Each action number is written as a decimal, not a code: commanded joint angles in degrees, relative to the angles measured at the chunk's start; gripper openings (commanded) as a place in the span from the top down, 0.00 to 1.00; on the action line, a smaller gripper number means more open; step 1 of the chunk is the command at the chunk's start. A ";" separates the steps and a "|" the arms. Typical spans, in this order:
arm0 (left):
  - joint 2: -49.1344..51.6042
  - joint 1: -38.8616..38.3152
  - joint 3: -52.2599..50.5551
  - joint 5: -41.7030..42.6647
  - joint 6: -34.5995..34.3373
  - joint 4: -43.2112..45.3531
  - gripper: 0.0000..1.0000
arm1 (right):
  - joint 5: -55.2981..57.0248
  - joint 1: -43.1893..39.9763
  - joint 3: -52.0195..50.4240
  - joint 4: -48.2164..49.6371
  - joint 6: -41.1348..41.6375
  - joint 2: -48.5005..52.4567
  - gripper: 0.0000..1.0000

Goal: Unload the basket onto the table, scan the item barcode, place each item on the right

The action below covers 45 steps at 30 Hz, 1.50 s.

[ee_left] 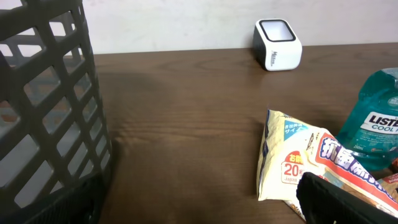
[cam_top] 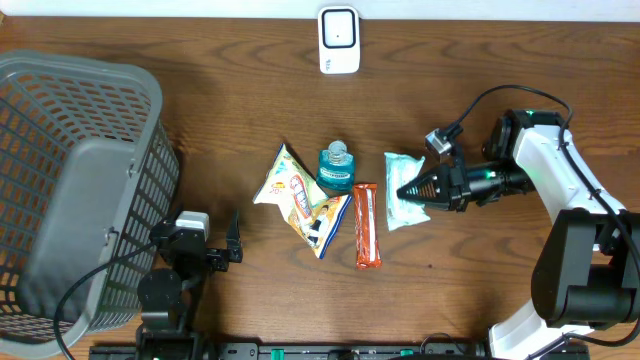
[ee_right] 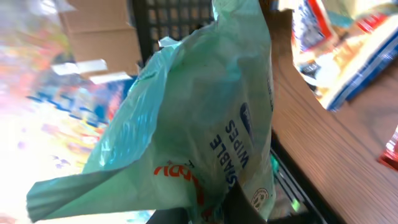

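While my right hand [cam_top: 404,190] clamps the wipes pack [cam_top: 400,214] at three o'clock, my left hand [cam_top: 234,243] stands with fingers apart. Scanner [cam_top: 339,40] sits at twelve.

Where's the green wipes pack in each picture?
Overhead: wipes pack right of centre, pinched by the right claw.
Left wrist: not in it.
Right wrist: fills the middle, close up.
Shared landmark: the snack bag, seen in all three views.

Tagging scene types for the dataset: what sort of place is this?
Probably a mock shop checkout: a small white boxy barcode scanner, a grey plastic lattice basket, and a retail item, the pale green plastic wipes pack, held in the right hand.
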 commanded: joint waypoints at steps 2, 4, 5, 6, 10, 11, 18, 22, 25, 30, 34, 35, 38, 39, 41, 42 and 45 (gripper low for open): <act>-0.11 0.09 -1.62 -0.13 -0.26 -0.68 0.02 | -8.22 -0.35 -0.22 -0.02 -2.25 -0.85 0.99; -0.11 0.09 -1.62 -0.13 -0.26 -0.68 0.02 | -8.81 -0.35 -0.22 -0.02 -3.19 -0.85 0.99; -0.11 0.09 -1.62 -0.13 -0.26 -0.68 0.02 | -8.76 -0.35 -0.22 -0.02 -3.30 -0.85 0.99; -0.11 0.09 -1.62 -0.13 -0.26 -0.68 0.02 | -8.61 -0.35 -0.22 -0.02 -3.28 -0.85 0.99; -0.11 0.09 -1.62 -0.13 -0.26 -0.68 0.02 | -7.45 -0.35 -0.22 -0.02 -2.60 -0.85 0.99; -0.11 0.09 -1.62 -0.13 -0.26 -0.68 0.02 | -7.17 -0.35 -0.22 -0.02 -2.64 -0.85 0.99; -0.11 0.09 -1.62 -0.13 -0.26 -0.68 0.02 | -7.28 -0.42 -0.22 1.01 -22.93 -0.85 0.99; -0.11 0.09 -1.62 -0.13 -0.26 -0.68 0.02 | -7.13 -0.96 -0.20 5.33 -31.74 -0.85 0.99; -0.11 0.09 -1.62 -0.13 -0.26 -0.68 0.02 | -9.14 -1.01 -0.20 16.06 -32.63 -0.85 0.99; -0.11 0.09 -1.62 -0.13 -0.26 -0.68 0.02 | -1.14 0.63 -0.11 48.87 -0.09 -0.83 0.99; -0.11 0.09 -1.62 -0.13 -0.26 -0.68 0.02 | 20.31 4.66 -0.07 71.21 28.63 -0.85 0.99; -0.11 0.09 -1.62 -0.13 -0.26 -0.68 0.02 | 22.77 6.01 0.13 74.71 30.08 -0.85 0.99; -0.11 0.09 -1.62 -0.13 -0.26 -0.68 0.02 | 27.69 9.94 0.92 82.58 34.56 -0.83 0.99; -0.11 0.09 -1.62 -0.13 -0.26 -0.68 0.02 | 30.86 11.34 1.16 84.63 35.82 -0.83 0.99; -0.11 0.09 -1.62 -0.13 -0.26 -0.68 0.02 | 38.84 14.14 1.88 86.77 36.24 -0.72 0.99; -0.11 0.09 -1.62 -0.13 -0.26 -0.68 0.02 | 43.04 15.39 2.38 87.36 36.22 -0.63 0.99; -0.11 0.09 -1.62 -0.13 -0.26 -0.68 0.02 | 55.93 19.47 5.49 88.87 35.17 0.83 0.99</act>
